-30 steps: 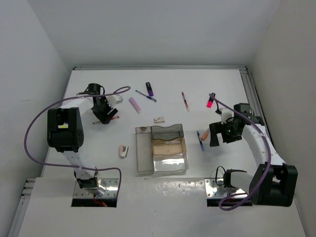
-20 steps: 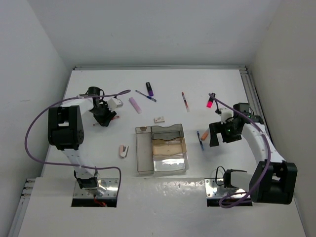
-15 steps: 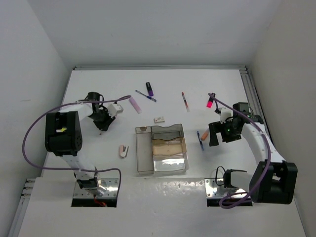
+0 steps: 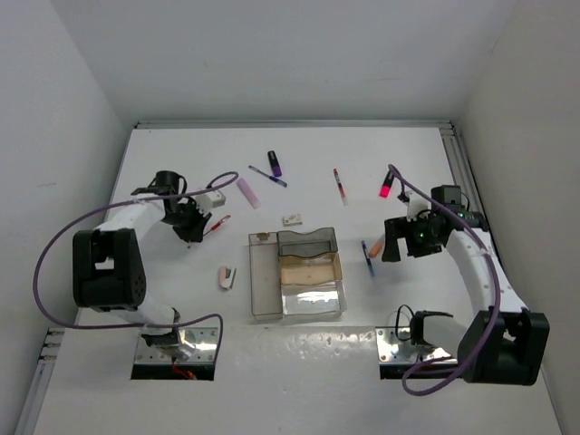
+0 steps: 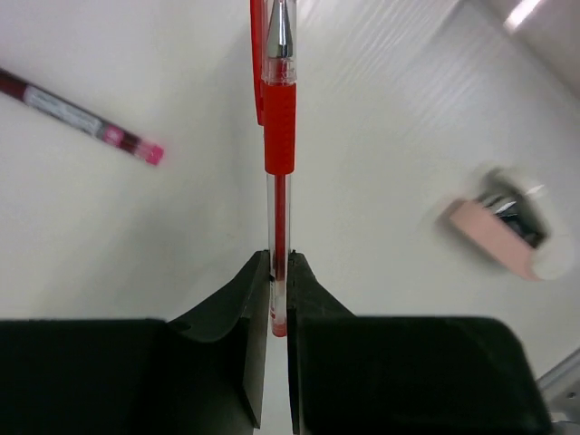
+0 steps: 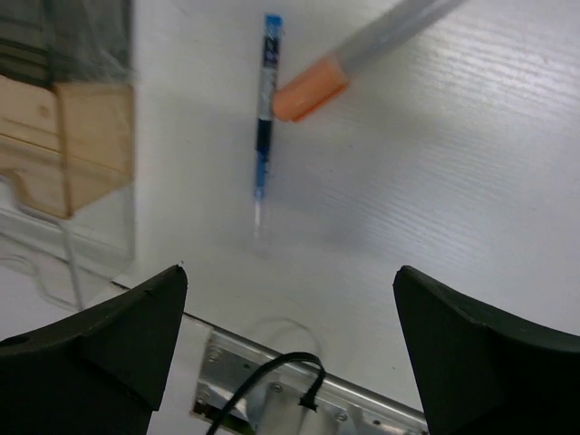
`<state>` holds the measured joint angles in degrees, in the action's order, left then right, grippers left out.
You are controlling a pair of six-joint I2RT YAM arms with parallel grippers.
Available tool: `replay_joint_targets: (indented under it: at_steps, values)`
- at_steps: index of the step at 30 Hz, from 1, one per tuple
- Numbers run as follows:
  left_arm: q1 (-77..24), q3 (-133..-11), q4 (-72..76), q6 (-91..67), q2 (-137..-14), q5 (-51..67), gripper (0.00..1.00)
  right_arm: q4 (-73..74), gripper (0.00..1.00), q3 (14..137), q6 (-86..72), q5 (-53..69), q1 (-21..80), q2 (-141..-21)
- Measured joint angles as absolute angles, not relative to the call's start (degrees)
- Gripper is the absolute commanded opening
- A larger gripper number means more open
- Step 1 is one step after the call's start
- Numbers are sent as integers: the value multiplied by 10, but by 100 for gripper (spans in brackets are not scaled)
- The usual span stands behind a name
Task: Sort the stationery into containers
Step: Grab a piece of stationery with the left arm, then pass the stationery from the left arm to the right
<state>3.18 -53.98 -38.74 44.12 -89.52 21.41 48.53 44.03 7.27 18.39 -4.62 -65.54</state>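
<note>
Left end effector (image 5: 275, 272) has closed, now clamping red pen (image 5: 279, 136) at its tail; long overhang ahead could pivot or slip.

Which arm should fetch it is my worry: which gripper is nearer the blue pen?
Right. The right gripper hangs open just beside the blue pen, which lies ahead of its fingers. The left gripper, shut on the red pen, is far across the containers.
</note>
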Motion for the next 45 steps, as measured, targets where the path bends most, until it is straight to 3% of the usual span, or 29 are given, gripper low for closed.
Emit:
replay_joint_targets:
  at_steps: [7, 17, 22, 31, 37, 45]
  values:
    - [32, -604, -405, 333, -785, 386, 3, 405, 80, 505, -57, 304, -30, -600]
    - [4, -552, -128, -91, -669, 576, 0, 162, 76, 644, -347, 396, 134, -741]
    - [-37, -518, -12, -258, -669, 601, 0, 87, 77, 713, -437, 399, 200, -823]
    - [-97, -481, 70, -380, -660, 599, 0, 48, 76, 773, -478, 401, 288, -896]
    - [-110, -416, 48, -401, -629, 589, 0, 42, 60, 773, -501, 393, 302, -908]
    - [-117, -391, 35, -408, -616, 587, 0, 14, 54, 769, -534, 385, 322, -931]
